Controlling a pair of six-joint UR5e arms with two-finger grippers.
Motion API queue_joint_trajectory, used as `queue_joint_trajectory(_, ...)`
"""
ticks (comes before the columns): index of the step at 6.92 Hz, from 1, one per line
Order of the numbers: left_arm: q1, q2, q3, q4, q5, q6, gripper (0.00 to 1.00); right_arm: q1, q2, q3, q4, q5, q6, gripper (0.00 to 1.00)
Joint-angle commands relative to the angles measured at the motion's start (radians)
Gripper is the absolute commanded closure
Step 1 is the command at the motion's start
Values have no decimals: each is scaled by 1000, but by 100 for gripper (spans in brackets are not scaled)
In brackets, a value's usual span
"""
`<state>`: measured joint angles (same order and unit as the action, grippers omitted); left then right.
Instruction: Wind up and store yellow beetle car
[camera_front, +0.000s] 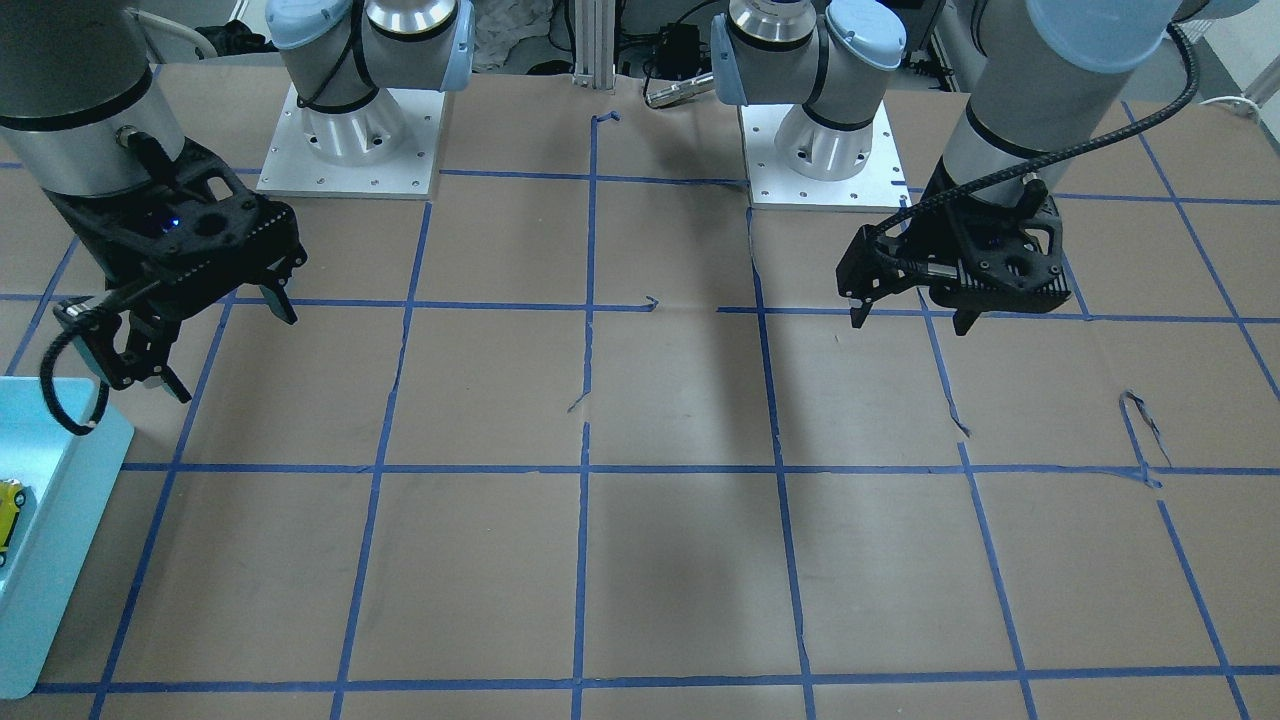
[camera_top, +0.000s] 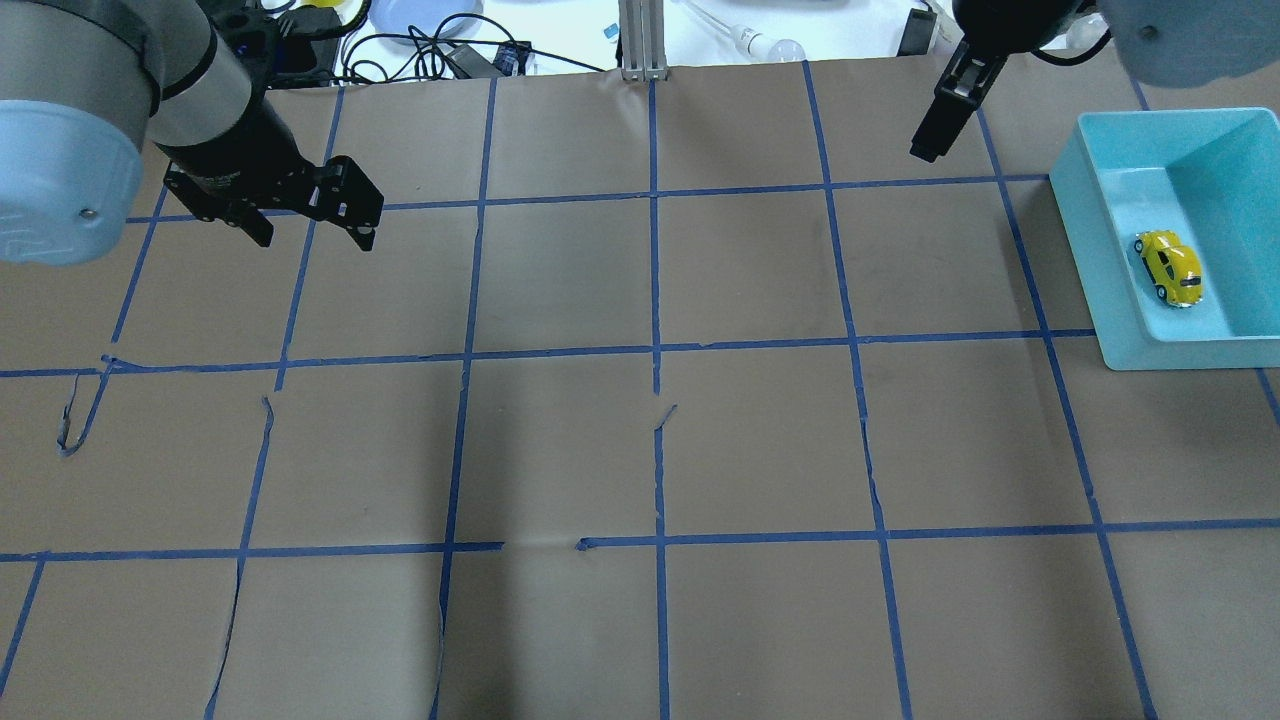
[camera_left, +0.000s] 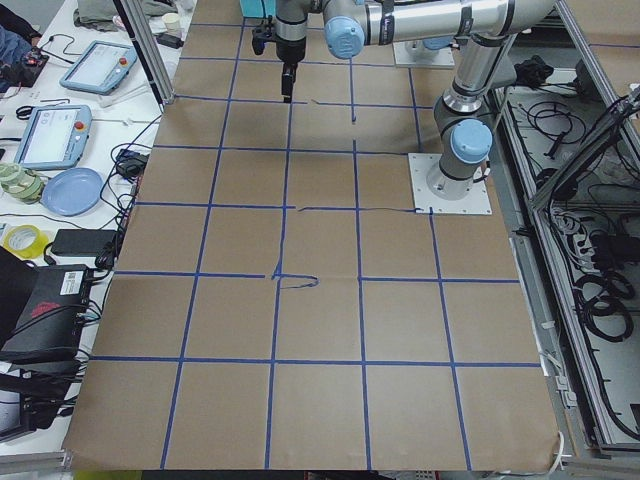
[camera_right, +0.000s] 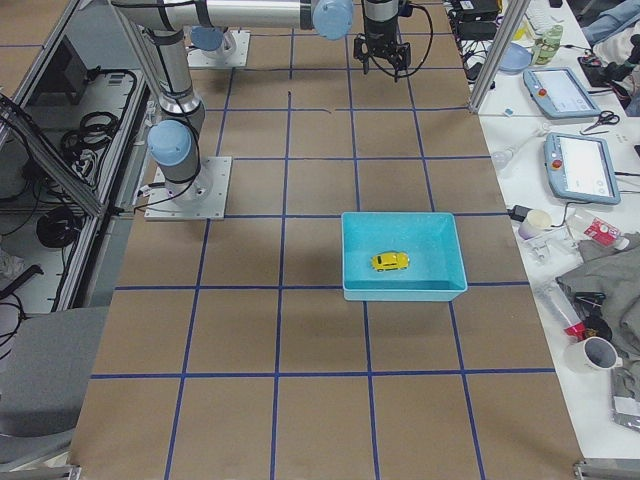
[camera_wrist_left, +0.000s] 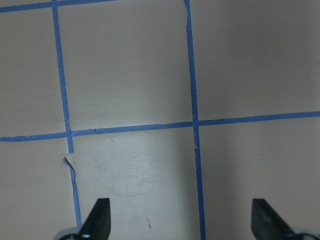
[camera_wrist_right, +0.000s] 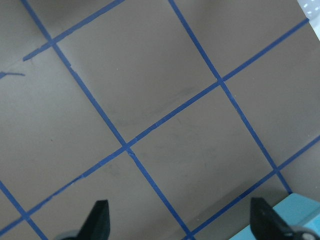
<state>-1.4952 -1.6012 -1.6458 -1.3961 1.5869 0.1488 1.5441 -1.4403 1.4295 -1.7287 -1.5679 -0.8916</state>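
Brown-paper table (camera_top: 760, 450) nearest, gridded with blue tape (camera_top: 658, 470). Farther on, at the robot's right, teal bin (camera_top: 1190, 355), with yellow beetle car (camera_top: 1170, 268) on its floor, seemingly upright, toward the wall facing the table's middle, touched by neither arm.

Beyond that, left gripper (camera_top: 315, 240) hovering over the paper, jaws spread wide, nothing between them. Right gripper (camera_front: 235, 355) likewise wide open and empty, near the bin's far corner but outside it.

Judging from this: either storing done or nothing begun; cannot tell which. If winding remains, reach with the right arm, being the nearer. Descend straight inside the walls, set the fingers across the car's narrow flanks and close gently low on the body. Lift clear of the rim before travelling, and leave the wheels free for rolling on the paper.
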Motion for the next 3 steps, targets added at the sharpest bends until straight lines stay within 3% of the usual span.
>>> queue_joint_trajectory(1, 1, 0, 0, 0, 1, 0, 0, 1, -44, 5, 27, -3, 488, 0)
queue_joint_trajectory(3, 1, -2, 0, -1, 1, 0, 0, 1, -63, 0, 92, -1, 877, 0)
